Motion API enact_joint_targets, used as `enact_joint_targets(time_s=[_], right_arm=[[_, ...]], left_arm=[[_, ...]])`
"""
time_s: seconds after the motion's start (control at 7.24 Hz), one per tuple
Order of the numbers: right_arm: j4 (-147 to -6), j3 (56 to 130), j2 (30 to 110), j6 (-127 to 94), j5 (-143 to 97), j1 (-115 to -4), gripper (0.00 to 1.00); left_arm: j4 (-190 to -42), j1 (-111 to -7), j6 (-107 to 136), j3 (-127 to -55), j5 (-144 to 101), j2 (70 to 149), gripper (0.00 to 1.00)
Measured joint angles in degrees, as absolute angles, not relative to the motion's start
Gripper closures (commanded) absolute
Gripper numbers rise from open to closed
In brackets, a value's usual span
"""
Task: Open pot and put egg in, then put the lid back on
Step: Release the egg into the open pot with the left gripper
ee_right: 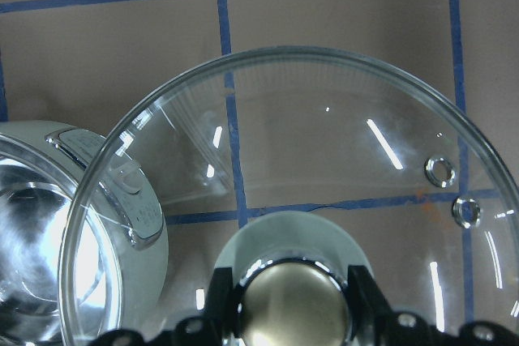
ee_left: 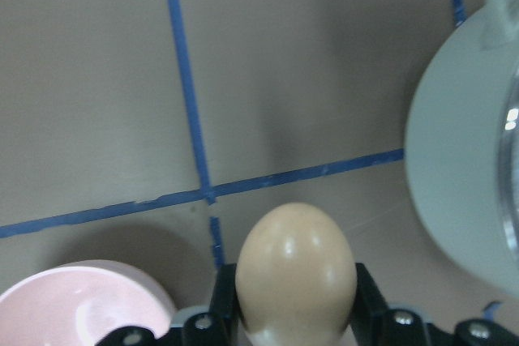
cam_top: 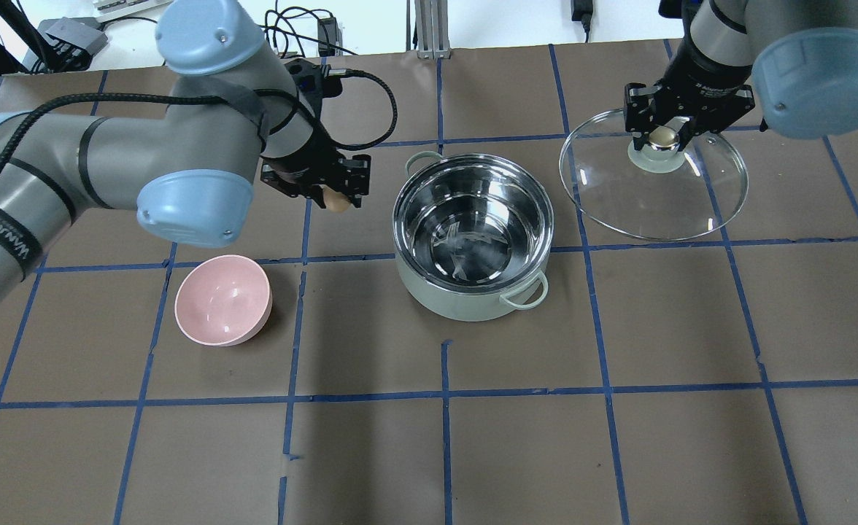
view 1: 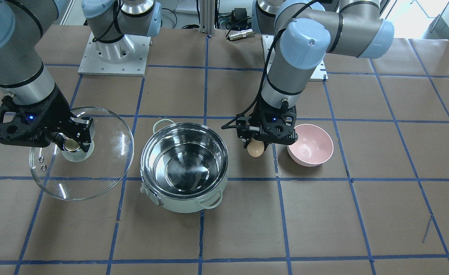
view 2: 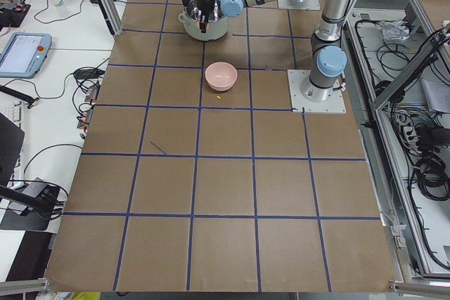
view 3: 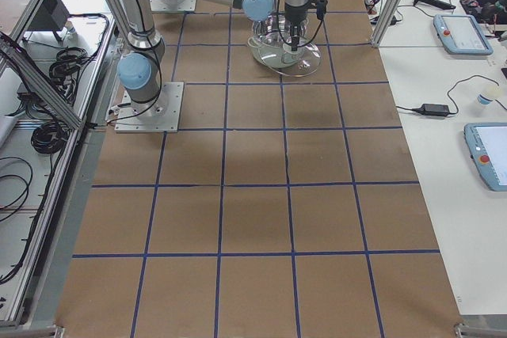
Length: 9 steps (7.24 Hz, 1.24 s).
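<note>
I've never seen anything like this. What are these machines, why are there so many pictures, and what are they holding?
These are two robot arms mounted on one table, each ending in a two-finger gripper. Six cameras film the same moment: one faces the robot, one looks over its shoulders, two look from the table's ends, and one rides on each wrist. In the middle stands an open pot, with a pink bowl beside it. The left gripper pinches an egg between bowl and pot. The right gripper holds the glass lid by its knob, on the pot's other side.
</note>
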<state>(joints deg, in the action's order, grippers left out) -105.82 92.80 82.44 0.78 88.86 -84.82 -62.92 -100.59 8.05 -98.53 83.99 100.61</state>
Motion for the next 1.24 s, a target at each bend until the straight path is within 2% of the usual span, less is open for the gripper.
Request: enact_joint_targets(time_s=[0.14,0.28,0.41,0.55,0.83,1.24], right_arm=[[-105.82,92.81,82.44,0.79,88.86,-84.82,0.63],[-105.82,92.81,82.44,0.78,88.88,-84.81,0.63],[-105.82,92.81,82.44,0.74,88.91,-84.81,0.63],[-105.82,92.84,82.44,0.71,88.93,-84.81,0.63],[-105.82,92.88,82.44,0.70,88.94,-84.81,0.63],[-105.84,92.82,82.71,0.20,88.47,-85.20,0.63]], left_arm=[[-62.13,-103.37,12.24,-96.37,84.04,103.16,0.71],[-61.10,-105.56,14.16,-95.01,84.34,105.68,0.41],[-60.09,-106.90,14.85,-94.31,84.55,107.34,0.04],[-59.52,-107.50,14.88,-93.90,84.63,108.08,0.00],[-59.67,-107.41,14.24,-93.45,84.75,106.72,0.00],[-68.37,-98.50,12.04,-92.98,84.48,98.70,0.00]])
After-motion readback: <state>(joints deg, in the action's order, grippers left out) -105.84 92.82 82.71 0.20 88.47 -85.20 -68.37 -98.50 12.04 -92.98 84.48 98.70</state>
